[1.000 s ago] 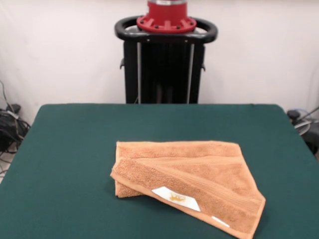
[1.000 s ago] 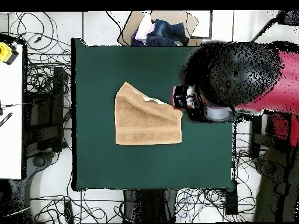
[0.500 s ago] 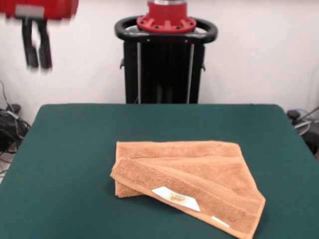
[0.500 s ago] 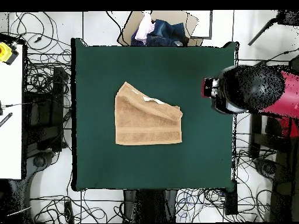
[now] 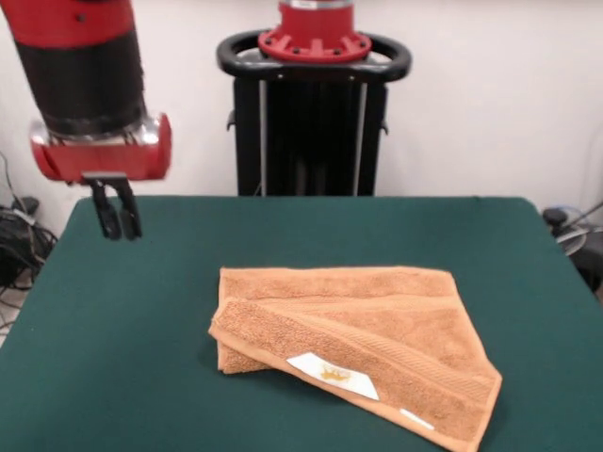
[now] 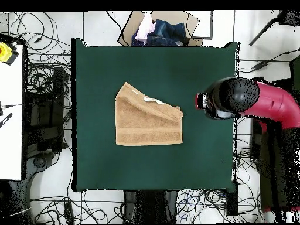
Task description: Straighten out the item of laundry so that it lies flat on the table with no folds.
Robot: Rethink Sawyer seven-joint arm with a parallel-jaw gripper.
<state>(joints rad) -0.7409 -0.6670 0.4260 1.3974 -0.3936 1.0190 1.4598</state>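
- Gripper point(image 5: 117, 221) condition: in the front view the two black fingers point(image 5: 105, 218) hang straight down, pressed close together with only a sliver of gap, and hold nothing. It hovers above the table point(image 5: 132, 320), at about 10 o'clock from the towel point(image 5: 353, 344) and well apart from it.
- Nearest feature, front view: the folded-over flap. It runs as a diagonal band from the towel's 9 o'clock edge down to its 5 o'clock corner, and carries the white label point(image 5: 332, 374) on its upturned face.
- Judgement: this flap is the only fold visible, so the step in hand is an approach to grasp it. Spread the fingers before descending; as they stand now they would only push the cloth.
- Recommended pick point: the flap's free corner at 5 o'clock, top layer only. Pinching both layers would drag the whole towel rather than open it.
- Recommended pull: toward 6 o'clock in the front view, away from the crease, kept low so the terry unrolls instead of flipping.
- Middle zone: the lower layer lies flat, its woven band stripes visible beyond the flap.
- Far zone: the towel's 12 o'clock edge is straight and needs no correction.
- Overhead check: the towel point(image 6: 146, 119) sits near the centre of the table point(image 6: 99, 164), with the gripper point(image 6: 203, 103) at its 3 o'clock, clear of the cloth.
- Risk, as a judgement: bare table toward the front-view 6 o'clock edge looks limited; release before the corner overhangs.
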